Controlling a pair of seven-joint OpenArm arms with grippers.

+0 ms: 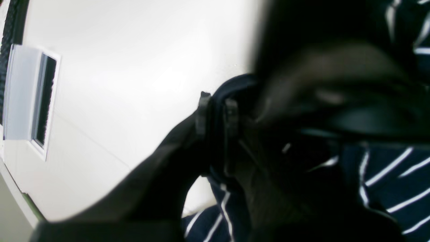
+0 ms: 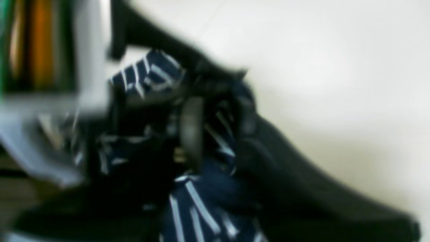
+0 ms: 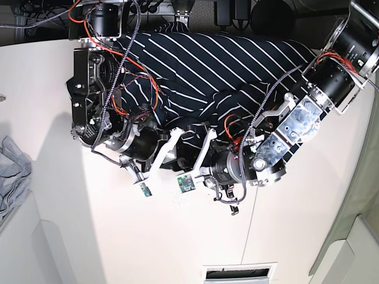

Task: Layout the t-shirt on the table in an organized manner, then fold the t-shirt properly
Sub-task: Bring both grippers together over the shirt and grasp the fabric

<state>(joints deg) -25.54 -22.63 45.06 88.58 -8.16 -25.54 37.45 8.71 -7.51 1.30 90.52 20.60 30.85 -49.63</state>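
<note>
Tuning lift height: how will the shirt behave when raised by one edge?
Probably floppy: the shirt already lies bunched and creased where both arms meet. It would likely sag and trail over the table rather than hold shape. Seems light; folds bulge softly around the left tool.

The base view looks straight down from well above, taking in both arms, the striped t-shirt (image 3: 213, 65) and the table (image 3: 148, 236). The left wrist view sits close behind the left gripper (image 1: 218, 114), facing along it over the tabletop. The right wrist view, heavily blurred, sits equally close behind the right gripper (image 2: 215, 111). All three share the shirt and table.
</note>
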